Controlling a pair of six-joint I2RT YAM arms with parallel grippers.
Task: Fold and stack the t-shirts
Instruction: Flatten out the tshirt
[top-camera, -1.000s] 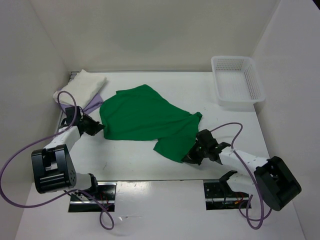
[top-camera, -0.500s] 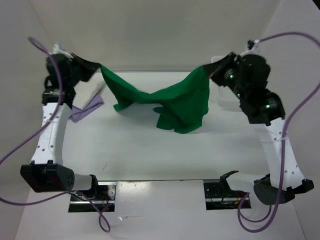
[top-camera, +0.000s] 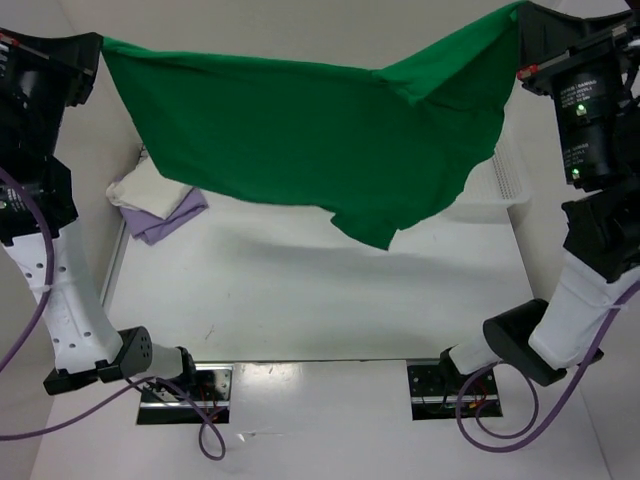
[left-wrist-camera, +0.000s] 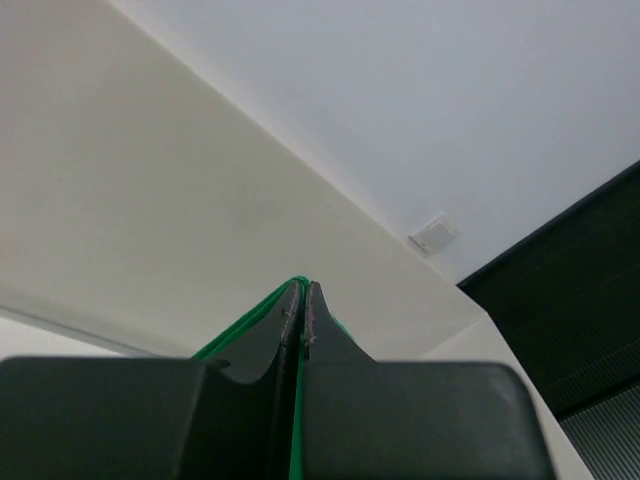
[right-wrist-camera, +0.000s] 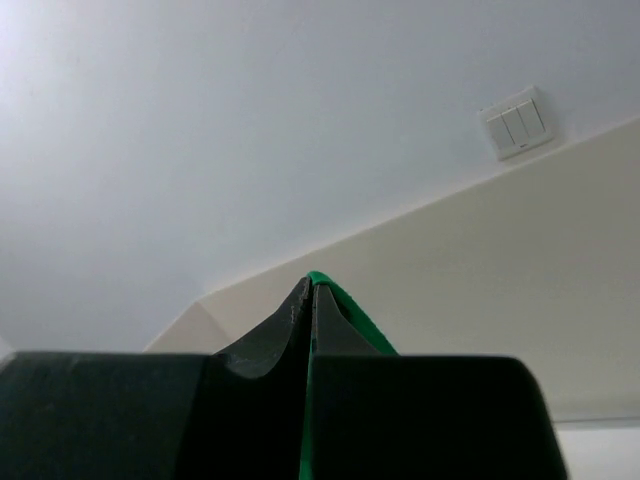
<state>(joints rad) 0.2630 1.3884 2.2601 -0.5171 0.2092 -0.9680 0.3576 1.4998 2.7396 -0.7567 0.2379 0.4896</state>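
The green shirt (top-camera: 300, 140) hangs high above the counter (top-camera: 300, 300), spread like a banner between the arms. The left gripper (left-wrist-camera: 303, 300) is clenched on one top corner and the right gripper (right-wrist-camera: 308, 295) on the other, with a sliver of green cloth pinched between each pair of fingers. It looks like a light, limp, matte knit that sags mid-span and drapes to an uneven lower edge, so I judge taut pinches at opposite corners suit it best, since slack would let it bunch. The cream shirt (top-camera: 150, 185) lies over the lavender shirt (top-camera: 170, 215) in a soft pile at the counter's far left.
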